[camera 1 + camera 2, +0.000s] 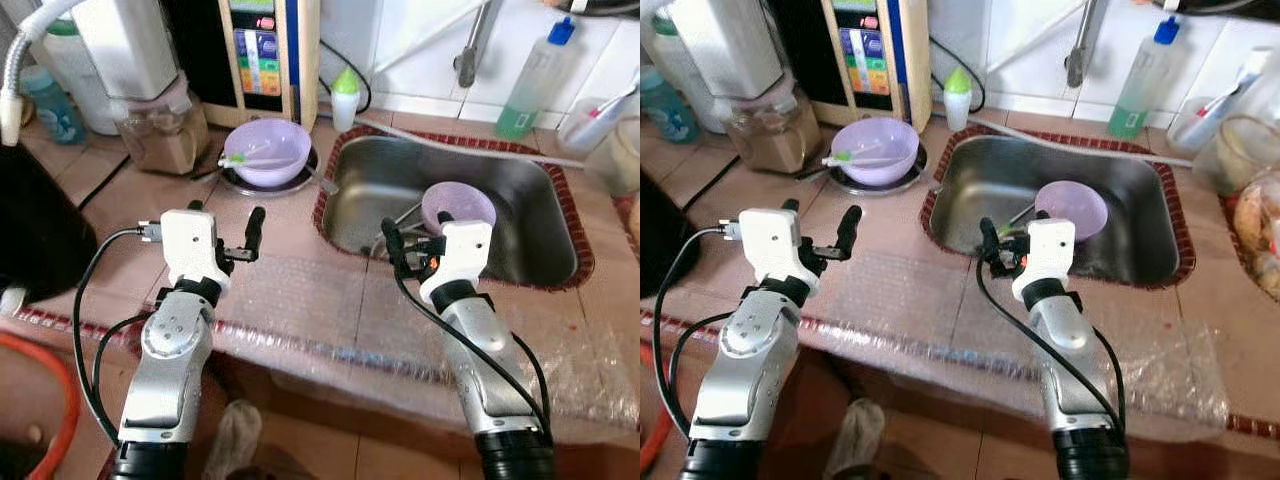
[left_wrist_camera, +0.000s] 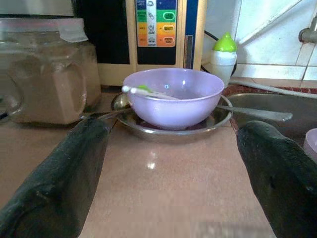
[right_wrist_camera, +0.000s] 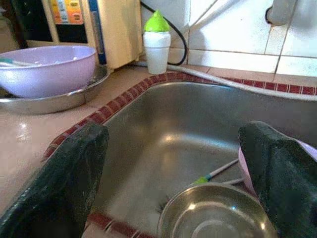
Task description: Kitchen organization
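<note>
Left hand [image 1: 228, 232] hovers over the tan tiled tabletop [image 1: 280, 215], fingers spread wide, nothing held, pointing toward the lavender plastic bowl [image 1: 266, 152]. That bowl sits on a shallow round steel plate [image 2: 218, 117] on the tabletop, just beside the sink's left rim. A white utensil with a green tip [image 2: 146, 91] lies across the bowl rim, and a steel spoon handle [image 2: 260, 114] sticks out from the plate toward the sink.

Right hand [image 1: 412, 249] hovers at the near edge of the stainless steel sink [image 1: 520, 200], fingers spread apart, empty. Inside the sink a second lavender bowl [image 1: 458, 206] lies tilted toward the right side. The right wrist view shows a small round steel bowl [image 3: 215, 214] in the sink below the hand, with a thin stick with a green tip [image 3: 217, 173] beside it.

Sink has a red-brown tile border [image 1: 330, 180]. A clear bubble-wrap sheet [image 1: 320, 310] covers the tabletop front edge under both arms.

Behind the plate: a cream appliance with a coloured button panel [image 1: 262, 50] and a small white bottle with a green cap [image 1: 345, 98]. A clear jar of brown powder [image 1: 160, 132] stands left of the bowl. A green dish-soap bottle with a blue cap [image 1: 535, 80] stands behind the sink, near the faucet [image 1: 468, 45].
</note>
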Controlling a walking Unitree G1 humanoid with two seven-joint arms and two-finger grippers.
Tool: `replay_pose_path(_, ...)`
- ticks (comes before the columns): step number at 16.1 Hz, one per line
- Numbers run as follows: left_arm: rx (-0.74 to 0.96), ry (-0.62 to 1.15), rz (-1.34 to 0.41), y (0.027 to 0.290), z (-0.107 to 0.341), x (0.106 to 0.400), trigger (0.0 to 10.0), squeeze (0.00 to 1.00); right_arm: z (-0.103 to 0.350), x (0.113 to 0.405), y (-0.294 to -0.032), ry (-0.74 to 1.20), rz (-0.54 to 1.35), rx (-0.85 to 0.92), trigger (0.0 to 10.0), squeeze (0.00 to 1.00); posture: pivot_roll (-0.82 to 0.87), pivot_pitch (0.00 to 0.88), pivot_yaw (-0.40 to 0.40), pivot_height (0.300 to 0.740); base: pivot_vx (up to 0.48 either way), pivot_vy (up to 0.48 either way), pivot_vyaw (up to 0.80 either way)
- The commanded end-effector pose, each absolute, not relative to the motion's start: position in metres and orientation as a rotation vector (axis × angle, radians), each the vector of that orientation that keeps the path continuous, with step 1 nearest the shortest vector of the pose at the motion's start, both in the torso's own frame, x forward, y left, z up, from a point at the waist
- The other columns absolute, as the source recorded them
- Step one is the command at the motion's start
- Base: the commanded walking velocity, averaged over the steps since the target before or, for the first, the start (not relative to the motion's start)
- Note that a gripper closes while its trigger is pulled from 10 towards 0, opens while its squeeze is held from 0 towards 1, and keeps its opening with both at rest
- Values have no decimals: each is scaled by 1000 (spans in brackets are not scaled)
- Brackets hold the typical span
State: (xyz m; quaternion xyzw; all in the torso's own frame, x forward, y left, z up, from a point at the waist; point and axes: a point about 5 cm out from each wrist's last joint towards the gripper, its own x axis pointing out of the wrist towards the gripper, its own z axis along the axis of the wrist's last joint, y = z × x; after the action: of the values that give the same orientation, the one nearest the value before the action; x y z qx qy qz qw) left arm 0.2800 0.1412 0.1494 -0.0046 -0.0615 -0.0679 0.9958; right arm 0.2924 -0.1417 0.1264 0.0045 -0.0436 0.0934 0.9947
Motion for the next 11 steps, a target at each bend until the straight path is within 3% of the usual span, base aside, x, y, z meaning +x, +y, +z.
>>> replay_pose_path(1, -6, -134, -141, 142, 153, 279, 10000, 0, 126, 292, -142, -81, 199, 2, 10000, 0, 20, 0, 35, 740, 0, 0, 0)
replay_pose_path(11, -23, -133, -162, 139, 152, 278, 10000, 0, 125, 295, -139, -78, 207, -1, 10000, 0, 23, 0, 31, 740, 27, 0, 0)
